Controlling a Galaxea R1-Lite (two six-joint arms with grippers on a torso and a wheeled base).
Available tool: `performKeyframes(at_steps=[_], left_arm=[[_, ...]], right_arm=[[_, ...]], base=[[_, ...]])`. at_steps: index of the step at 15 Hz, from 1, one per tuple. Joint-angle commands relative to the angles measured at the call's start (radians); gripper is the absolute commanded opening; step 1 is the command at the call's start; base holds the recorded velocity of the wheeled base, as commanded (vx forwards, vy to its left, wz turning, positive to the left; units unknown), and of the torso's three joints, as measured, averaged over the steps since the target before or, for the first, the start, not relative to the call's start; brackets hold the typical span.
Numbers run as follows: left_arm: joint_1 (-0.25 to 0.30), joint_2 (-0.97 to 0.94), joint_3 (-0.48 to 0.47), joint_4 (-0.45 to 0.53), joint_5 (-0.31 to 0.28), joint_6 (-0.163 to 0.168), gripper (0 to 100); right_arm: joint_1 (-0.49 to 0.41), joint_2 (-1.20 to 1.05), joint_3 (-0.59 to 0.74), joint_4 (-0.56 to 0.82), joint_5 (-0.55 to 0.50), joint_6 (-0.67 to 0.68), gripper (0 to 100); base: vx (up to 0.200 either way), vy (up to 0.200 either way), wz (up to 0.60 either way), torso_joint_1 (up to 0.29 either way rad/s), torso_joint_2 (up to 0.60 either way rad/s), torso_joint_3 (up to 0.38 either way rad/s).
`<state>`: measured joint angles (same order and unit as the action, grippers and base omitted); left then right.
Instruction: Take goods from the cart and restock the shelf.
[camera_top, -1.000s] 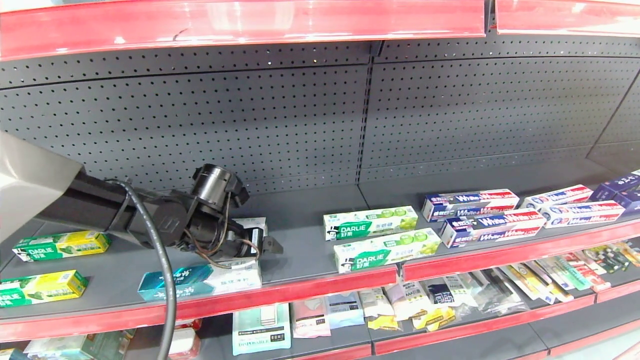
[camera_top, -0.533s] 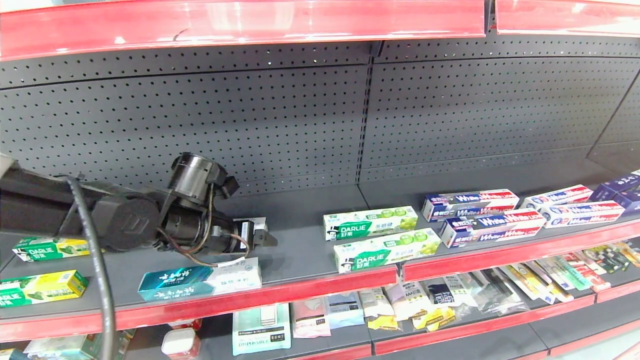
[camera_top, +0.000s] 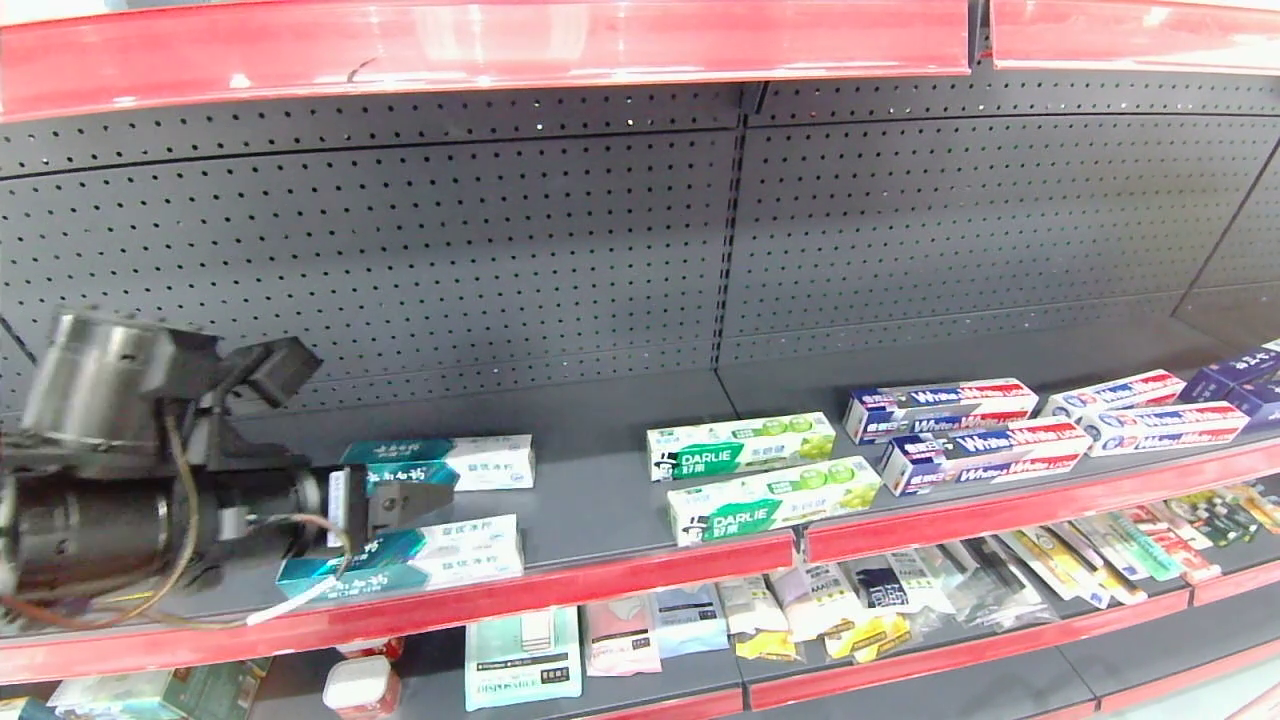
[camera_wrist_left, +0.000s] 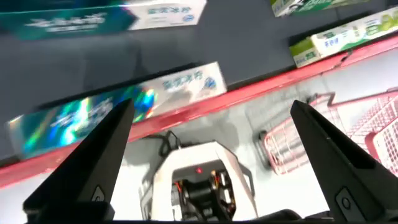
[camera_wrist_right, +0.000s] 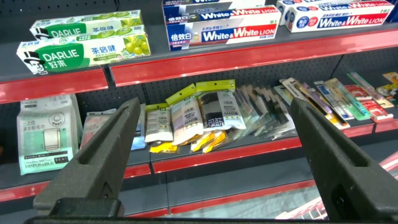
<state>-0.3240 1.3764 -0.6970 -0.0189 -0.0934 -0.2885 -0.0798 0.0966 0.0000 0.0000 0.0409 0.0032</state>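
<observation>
Two teal-and-white toothpaste boxes lie on the grey shelf (camera_top: 600, 500): one at the back (camera_top: 440, 463) and one along the red front lip (camera_top: 420, 558). In the left wrist view they are the front box (camera_wrist_left: 124, 106) and the back box (camera_wrist_left: 106, 15). My left gripper (camera_top: 420, 500) hovers just left of and between them, open and empty, and touches neither. From its own camera the left gripper (camera_wrist_left: 212, 106) has its fingers spread wide over the shelf lip. The right gripper (camera_wrist_right: 216, 102) is open and empty, in front of the lower shelves.
Green toothpaste boxes (camera_top: 750, 470) and white-and-blue boxes (camera_top: 960, 425) fill the shelf to the right. Hanging packets (camera_top: 820, 600) crowd the shelf below. The red wire cart (camera_wrist_left: 348, 137) stands on the floor beneath. Bare shelf lies between the teal and green boxes.
The left arm has drawn back to the left and away from the shelf. This uncovers the back teal box, which stays lying on the shelf. The gripper is empty.
</observation>
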Motion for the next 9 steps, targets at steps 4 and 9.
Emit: performKeyframes(at_steps=[4, 9], left_arm=[[0.117, -0.602, 0.415, 0.020, -0.054, 0.177, 100], [0.155, -0.841, 0.458, 0.143, -0.062, 0.177, 100]], right_arm=[[0.000, 0.002, 0.000, 0.000, 0.001, 0.000, 100], [0.000, 0.002, 0.000, 0.000, 0.001, 0.000, 100]], base=[[0.000, 0.000, 0.00, 0.000, 0.00, 0.000], [0.000, 0.000, 0.00, 0.000, 0.00, 0.000]])
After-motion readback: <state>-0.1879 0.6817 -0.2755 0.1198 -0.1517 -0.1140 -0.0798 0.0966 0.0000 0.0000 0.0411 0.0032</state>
